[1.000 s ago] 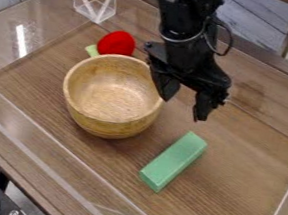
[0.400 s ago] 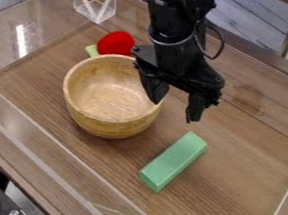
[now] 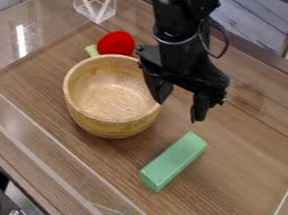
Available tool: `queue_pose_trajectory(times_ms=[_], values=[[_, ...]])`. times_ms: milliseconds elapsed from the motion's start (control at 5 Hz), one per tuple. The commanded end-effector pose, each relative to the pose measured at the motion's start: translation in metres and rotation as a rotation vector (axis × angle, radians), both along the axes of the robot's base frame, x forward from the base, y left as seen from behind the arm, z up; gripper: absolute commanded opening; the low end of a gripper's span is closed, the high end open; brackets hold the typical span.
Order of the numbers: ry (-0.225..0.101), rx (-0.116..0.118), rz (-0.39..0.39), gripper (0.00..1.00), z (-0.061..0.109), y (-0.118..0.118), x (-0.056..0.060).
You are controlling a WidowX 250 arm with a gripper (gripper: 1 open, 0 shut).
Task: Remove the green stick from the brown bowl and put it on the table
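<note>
- We've got the stick (image 3: 175,161) lying flat on the table (image 3: 250,145), lower right of centre, well out of the bowl (image 3: 110,97) and not touching it.
- It sits at a slant, one end pointing up-right, the other down-left toward the bottom edge of the frame.
- The bowl is left of centre, upright, and we see nothing inside it but bare wood grain.
- The gripper (image 3: 178,94) hangs just right of the bowl, above its right rim, pointing mostly downward.
- Its fingers (image 3: 201,102) stand apart and we see nothing between them, so it's holding nothing.
- The stick is below the gripper in the frame, with a clear strip of table between them.
- Behind the bowl, toward the upper left, there's a red round thing (image 3: 116,43) with a small green bit at its left side; it's partly hidden by the bowl's rim and the arm.
- Further up-left there's a clear plastic stand (image 3: 94,5) on the table.
- Clear plastic edging (image 3: 23,128) runs along the table's edge at the left and bottom.
</note>
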State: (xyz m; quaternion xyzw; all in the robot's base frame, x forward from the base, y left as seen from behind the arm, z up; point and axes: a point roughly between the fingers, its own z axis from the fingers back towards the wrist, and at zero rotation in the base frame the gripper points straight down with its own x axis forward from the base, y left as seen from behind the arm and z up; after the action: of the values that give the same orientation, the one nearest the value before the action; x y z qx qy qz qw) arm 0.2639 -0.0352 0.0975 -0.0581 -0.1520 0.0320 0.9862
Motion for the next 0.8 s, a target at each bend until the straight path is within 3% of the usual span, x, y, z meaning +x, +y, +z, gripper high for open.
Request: queue_pose_trajectory(times_ms=[0,200,400,600], values=[[-0.045,-0.006,-0.066,1.00,0.022,0.004,0.012],[-0.043,-0.008,-0.128,1.00,0.028,0.011,0.016],[-0.043,-0.006,-0.116,1.00,0.015,0.010,0.016],[-0.040,-0.005,-0.101,0.00,0.005,0.009,0.016]])
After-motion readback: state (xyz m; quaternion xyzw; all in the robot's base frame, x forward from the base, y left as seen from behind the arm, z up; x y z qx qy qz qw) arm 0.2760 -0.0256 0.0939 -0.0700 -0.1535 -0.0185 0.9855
